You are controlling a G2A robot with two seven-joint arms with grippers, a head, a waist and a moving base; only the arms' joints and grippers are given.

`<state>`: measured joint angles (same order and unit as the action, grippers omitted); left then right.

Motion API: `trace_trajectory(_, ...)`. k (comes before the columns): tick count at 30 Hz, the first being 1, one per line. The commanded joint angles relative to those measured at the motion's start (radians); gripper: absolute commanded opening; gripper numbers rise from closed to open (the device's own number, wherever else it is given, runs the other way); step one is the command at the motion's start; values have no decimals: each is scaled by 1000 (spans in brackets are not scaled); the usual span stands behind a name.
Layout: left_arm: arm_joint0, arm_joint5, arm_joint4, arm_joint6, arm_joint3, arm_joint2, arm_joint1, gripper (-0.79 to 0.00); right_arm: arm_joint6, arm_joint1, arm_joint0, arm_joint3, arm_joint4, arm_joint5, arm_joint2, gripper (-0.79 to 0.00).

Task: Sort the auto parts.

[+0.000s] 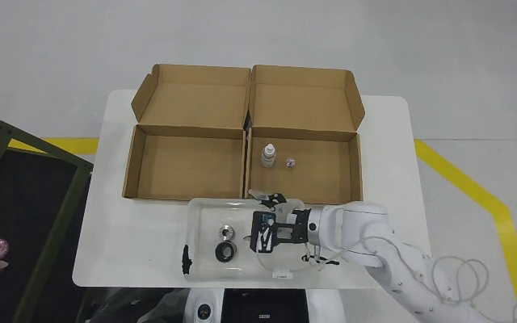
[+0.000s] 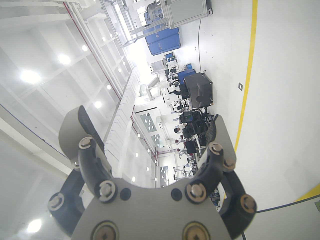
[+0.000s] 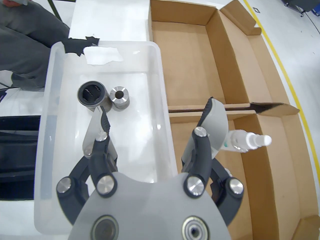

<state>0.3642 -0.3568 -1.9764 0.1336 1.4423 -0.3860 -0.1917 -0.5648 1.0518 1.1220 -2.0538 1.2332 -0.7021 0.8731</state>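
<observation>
Auto parts in clear bin (image 3: 162, 76): two. Black ring bearing (image 3: 92, 96) and silver bushing (image 3: 120, 97), both standing on end on the bin floor, bores up, side by side. Touching or barely apart, cannot tell. Located toward the bin end marked by a white label (image 3: 102, 54) and black tape (image 3: 77, 44).

Right gripper (image 3: 157, 109) above the bin, open wide, nothing between its fingers. One fingertip (image 3: 103, 119) over the bin floor, just beside the bearing; contact not seen. Other fingertip past the bin's long wall, over the cardboard side.

Behind that long wall of the bin: two open cardboard boxes, side by side and touching, lids folded back away from the bin. Box by the bin's labelled end (image 3: 190, 58): brown floor showing. Box by the bin's other end (image 3: 262, 188): white spray bottle (image 3: 246, 141), nozzle pointing up, plus one small pale part (image 1: 292, 161) just beside it, kind too small to tell.

Under the bin and boxes: white table (image 3: 112, 13).

Left gripper (image 2: 148, 116) aimed roughly level across the hall; position relative to the bin, cannot tell. Fingers spread apart, holding nothing.
</observation>
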Motion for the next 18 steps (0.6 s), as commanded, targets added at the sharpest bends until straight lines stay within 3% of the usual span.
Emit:
trace_trajectory(1,0,0,0,0,0,0,0,0,0,7,-9,7,9,1,-33,-132)
trace_trajectory(10,0,0,0,0,0,0,0,0,-1,29,-40,72,39,9,-115,-154)
trace_trajectory(18,0,0,0,0,0,0,0,0,-12,46,-71,128,45,-9,-160,-259)
